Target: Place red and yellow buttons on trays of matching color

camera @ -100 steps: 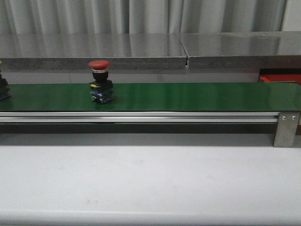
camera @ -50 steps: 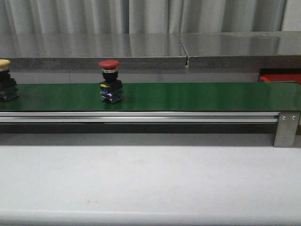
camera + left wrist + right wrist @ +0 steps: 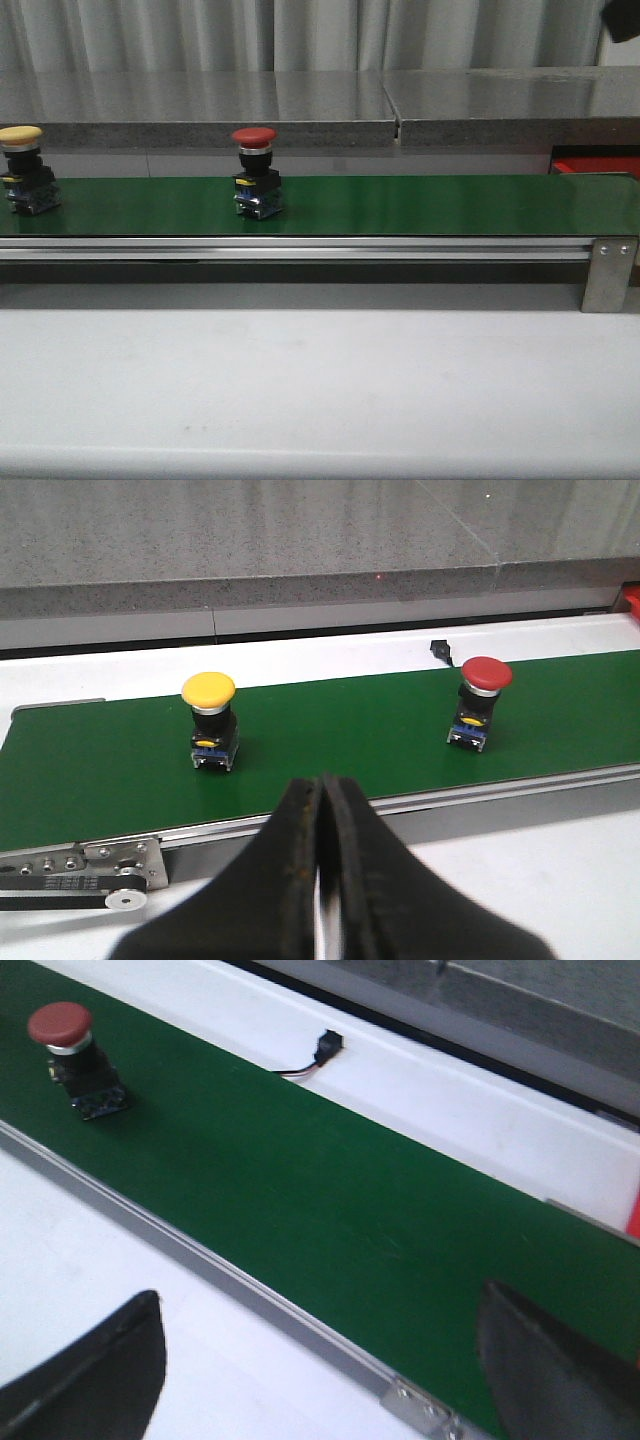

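Observation:
A red button (image 3: 254,170) stands upright on the green belt (image 3: 420,203), left of its middle. A yellow button (image 3: 22,165) stands near the belt's left end. Part of a red tray (image 3: 596,165) shows behind the belt's right end; no yellow tray is in view. My left gripper (image 3: 322,785) is shut on nothing and hangs over the belt's near rail, short of the yellow button (image 3: 210,715) and red button (image 3: 483,695). My right gripper (image 3: 318,1335) is open and empty above the near rail, well along the belt from the red button (image 3: 75,1060).
An aluminium rail (image 3: 300,248) with an end bracket (image 3: 610,272) runs along the belt's front. A grey stone ledge (image 3: 200,110) lies behind. A small black connector on a wire (image 3: 322,1048) lies on the white strip beyond the belt. White tabletop (image 3: 320,390) spreads in front.
Both buttons have ridden rightward on the belt; the yellow one has come fully into view at the left. A dark piece of an arm has appeared at the front view's top right corner.

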Tool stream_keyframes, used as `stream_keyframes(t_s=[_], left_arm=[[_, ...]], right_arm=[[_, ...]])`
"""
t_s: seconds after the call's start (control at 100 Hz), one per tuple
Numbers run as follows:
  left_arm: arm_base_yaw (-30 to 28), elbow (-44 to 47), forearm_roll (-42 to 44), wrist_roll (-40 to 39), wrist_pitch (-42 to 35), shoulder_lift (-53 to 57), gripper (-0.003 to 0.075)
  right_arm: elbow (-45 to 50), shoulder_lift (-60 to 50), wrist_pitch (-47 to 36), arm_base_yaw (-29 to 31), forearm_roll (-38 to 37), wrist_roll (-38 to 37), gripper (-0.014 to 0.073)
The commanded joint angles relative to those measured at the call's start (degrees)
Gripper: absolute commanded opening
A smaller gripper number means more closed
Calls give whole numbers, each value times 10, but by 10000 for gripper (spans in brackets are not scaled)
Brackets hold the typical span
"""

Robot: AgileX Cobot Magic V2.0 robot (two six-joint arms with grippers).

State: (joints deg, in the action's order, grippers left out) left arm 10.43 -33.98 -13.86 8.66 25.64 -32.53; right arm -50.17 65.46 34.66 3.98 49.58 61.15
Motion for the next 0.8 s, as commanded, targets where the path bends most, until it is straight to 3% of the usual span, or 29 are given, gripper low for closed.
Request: stream_keyframes(t_s=[0.0,0.25,0.79], left_arm=[[4,-16,-9,-4,-43,-4,-20],[4,-16,-9,-4,-43,-4,-20],[4,-16,-9,-4,-42,-4,-20]], right_arm=[[-57,43,-14,-23,16,30,622],[-173,188,32,-88,13,132,622],[-333,362,97,-150,14,182,622]])
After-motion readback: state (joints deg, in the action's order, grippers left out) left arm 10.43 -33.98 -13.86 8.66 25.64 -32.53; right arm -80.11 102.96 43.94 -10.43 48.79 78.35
